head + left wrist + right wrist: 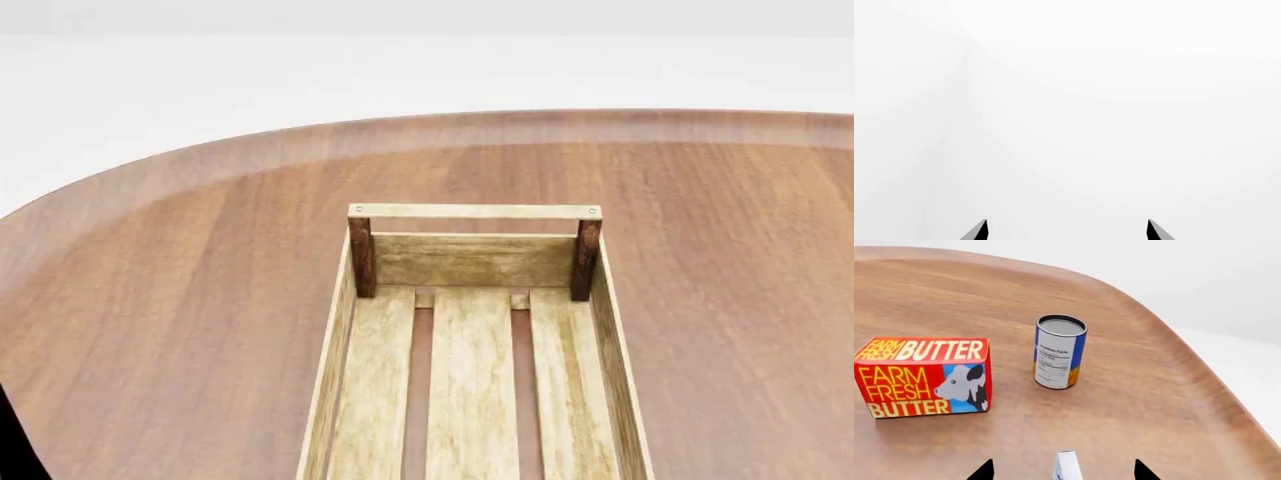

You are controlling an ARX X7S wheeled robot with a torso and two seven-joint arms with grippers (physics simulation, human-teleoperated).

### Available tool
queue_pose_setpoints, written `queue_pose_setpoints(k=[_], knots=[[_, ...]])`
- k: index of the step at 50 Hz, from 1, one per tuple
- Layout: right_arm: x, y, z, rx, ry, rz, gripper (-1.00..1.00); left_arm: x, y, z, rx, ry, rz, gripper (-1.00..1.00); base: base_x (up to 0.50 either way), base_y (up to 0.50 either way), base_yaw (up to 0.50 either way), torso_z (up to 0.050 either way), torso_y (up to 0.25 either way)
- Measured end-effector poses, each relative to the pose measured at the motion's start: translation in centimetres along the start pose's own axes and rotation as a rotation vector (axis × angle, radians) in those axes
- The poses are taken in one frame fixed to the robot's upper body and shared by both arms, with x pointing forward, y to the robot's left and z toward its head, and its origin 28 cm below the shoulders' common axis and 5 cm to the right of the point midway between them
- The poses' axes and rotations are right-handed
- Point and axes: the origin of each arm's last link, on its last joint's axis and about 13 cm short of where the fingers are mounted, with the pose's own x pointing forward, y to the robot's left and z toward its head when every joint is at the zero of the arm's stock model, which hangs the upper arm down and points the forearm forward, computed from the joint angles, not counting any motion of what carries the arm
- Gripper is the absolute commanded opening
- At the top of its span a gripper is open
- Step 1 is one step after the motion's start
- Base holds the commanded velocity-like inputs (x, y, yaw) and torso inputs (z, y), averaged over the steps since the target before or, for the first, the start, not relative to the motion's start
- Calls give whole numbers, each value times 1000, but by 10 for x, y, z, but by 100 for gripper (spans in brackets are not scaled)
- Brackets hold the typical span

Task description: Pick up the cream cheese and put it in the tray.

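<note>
In the right wrist view the cream cheese [1067, 462], a small white box with a trace of blue, lies on the wooden table. It sits between the two dark fingertips of my right gripper [1063, 473]. That gripper is open, and both tips stand well clear of the box. The tray [474, 212], a long light-wood slatted crate with dark corner posts, lies in the head view's lower middle with nothing in it. My left gripper [1067, 231] is open over plain white, with nothing between its tips. Neither gripper shows in the head view.
A red-orange butter box [924, 376] and an upright blue-orange can [1058, 352] stand on the table beyond the cream cheese. The table's curved edge [1201, 370] runs close behind the can. In the head view the round table [187, 300] surrounds the tray.
</note>
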Motion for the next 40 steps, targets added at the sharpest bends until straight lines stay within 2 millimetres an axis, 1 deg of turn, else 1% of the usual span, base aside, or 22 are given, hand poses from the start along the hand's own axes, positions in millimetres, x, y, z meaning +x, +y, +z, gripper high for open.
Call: queue_pose_setpoints(k=[40], knots=[[13,3,-13,-39,32,-48,100,0,-1,0,3,0,-1,100,0,0,0,0,0]])
